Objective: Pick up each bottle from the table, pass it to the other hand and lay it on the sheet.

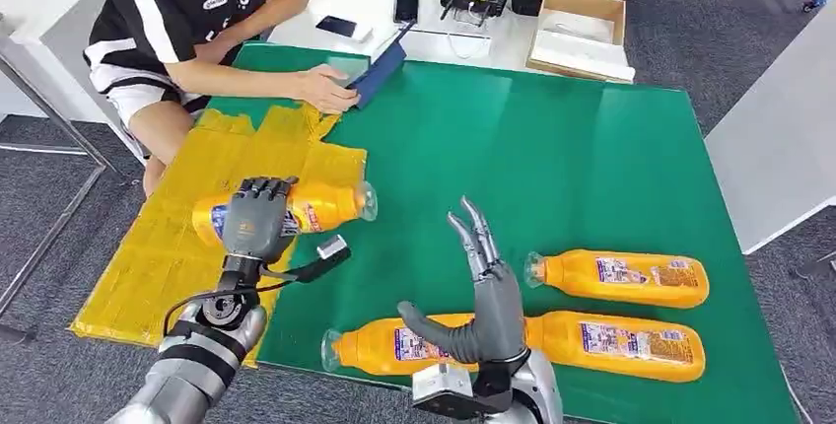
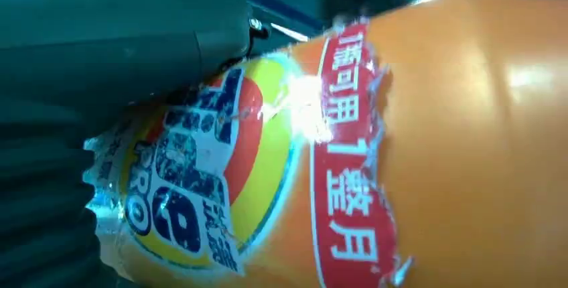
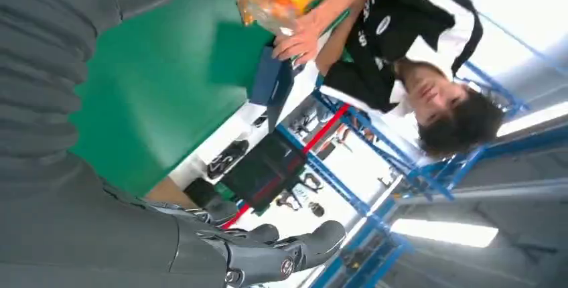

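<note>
My left robot hand [image 1: 258, 219] grips one orange bottle [image 1: 325, 207] over the yellow sheet [image 1: 177, 247], not yet laid down. My right robot hand [image 1: 488, 291] is open, empty. Three bottles [image 1: 621, 278] wait on the green bench [image 1: 552, 148].

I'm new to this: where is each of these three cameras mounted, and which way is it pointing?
Head view: high on the robot, looking down at the green table; both arms show, left hand gripping a bottle, right hand open.
Left wrist view: behind the left hand, close against that bottle's label.
Right wrist view: behind the right hand, turned sideways, facing a seated person.
Shared: head and right wrist views both show the person, table and held bottle.
</note>
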